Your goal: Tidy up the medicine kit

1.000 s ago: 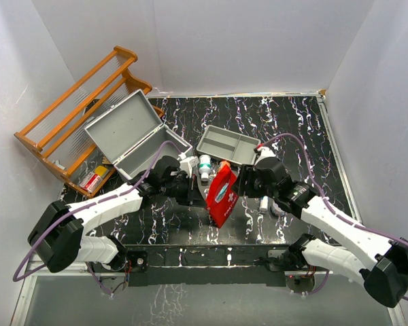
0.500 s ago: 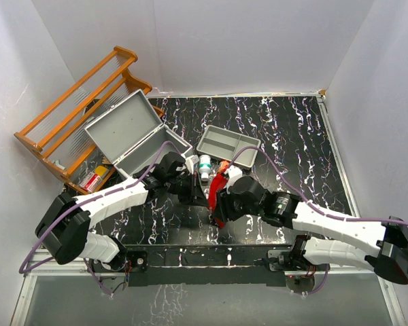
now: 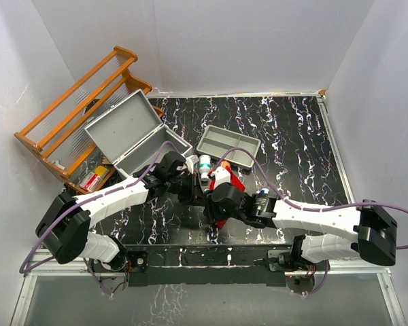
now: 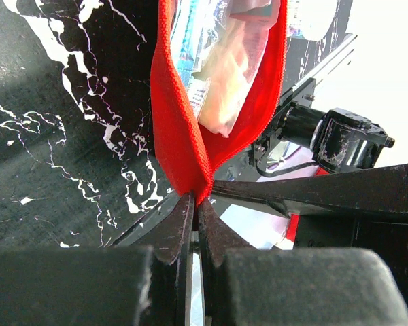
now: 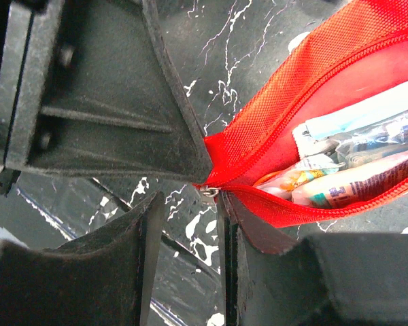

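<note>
Black marble-pattern table [image 3: 292,136] carries the grey metal rectangular medicine kit [image 3: 126,129], lid raised, at left rear. Red fabric pouch [image 4: 180,136], unzipped, sits centre. Left gripper [image 4: 196,204] clamps its corner; right gripper [image 5: 188,204] jaws stand partly apart at the zipper pull [image 5: 211,192], apparently not gripping.

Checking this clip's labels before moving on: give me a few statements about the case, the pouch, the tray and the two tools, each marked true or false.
1. The lid of the medicine kit stands open. True.
2. The left tool is shut on the red pouch. True.
3. The red pouch is zipped closed. False: it is open, with packets showing inside.
4. The red pouch lies in the grey tray. False: it is between the two tools, in front of the tray.
5. The right tool is inside the medicine kit. False: it is at the pouch's zipper end, jaws apart.
</note>
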Robot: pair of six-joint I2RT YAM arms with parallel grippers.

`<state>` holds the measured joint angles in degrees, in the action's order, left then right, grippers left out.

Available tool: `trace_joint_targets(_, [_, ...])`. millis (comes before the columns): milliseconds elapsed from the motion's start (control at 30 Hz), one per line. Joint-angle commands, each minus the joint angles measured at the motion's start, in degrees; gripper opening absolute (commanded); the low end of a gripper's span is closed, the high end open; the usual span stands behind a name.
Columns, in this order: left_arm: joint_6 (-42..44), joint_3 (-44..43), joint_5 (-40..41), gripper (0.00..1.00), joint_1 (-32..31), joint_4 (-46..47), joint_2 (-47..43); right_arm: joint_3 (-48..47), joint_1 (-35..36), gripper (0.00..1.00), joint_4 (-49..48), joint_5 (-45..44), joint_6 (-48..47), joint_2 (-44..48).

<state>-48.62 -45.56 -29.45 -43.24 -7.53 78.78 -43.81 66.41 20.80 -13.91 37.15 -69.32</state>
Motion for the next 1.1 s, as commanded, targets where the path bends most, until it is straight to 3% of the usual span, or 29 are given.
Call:
trace_joint_targets(0, [-0.01,-1.90,-1.91,0.00,-0.26,-0.56,-0.65,-4.56,0.69,0.34,-2.30,-6.83,1.86,-1.13])
trace_joint_targets(167, [0.27,-1.87,-1.84,0.00,-0.26,-0.71,-0.65,-4.76,1.26,0.29,-1.06,-8.41,2.67,-2.05])
trace_joint_targets(433, [1.29,-2.12,-1.01,0.00,-0.26,-1.57,-0.65,-3.18,1.40,0.11,-0.23,-8.03,2.18,-0.65])
trace_joint_targets(667, [2.48,-3.01,-0.52,0.00,-0.26,-2.82,-0.65,-2.07,1.44,0.05,1.94,-10.26,2.29,0.68])
trace_joint_targets(733, [2.60,-3.12,-0.52,0.00,-0.26,-2.97,0.68,-2.15,1.44,0.07,2.93,-10.99,2.87,0.52])
trace_joint_targets(867, [2.65,-3.41,-0.97,0.00,-0.25,-2.78,1.06,-2.11,1.42,0.25,2.88,-10.67,2.90,0.20])
trace_joint_targets(1067, [2.81,-3.40,-1.22,0.00,-0.22,-2.73,1.36,-2.37,1.44,0.26,1.30,-9.21,1.86,-0.91])
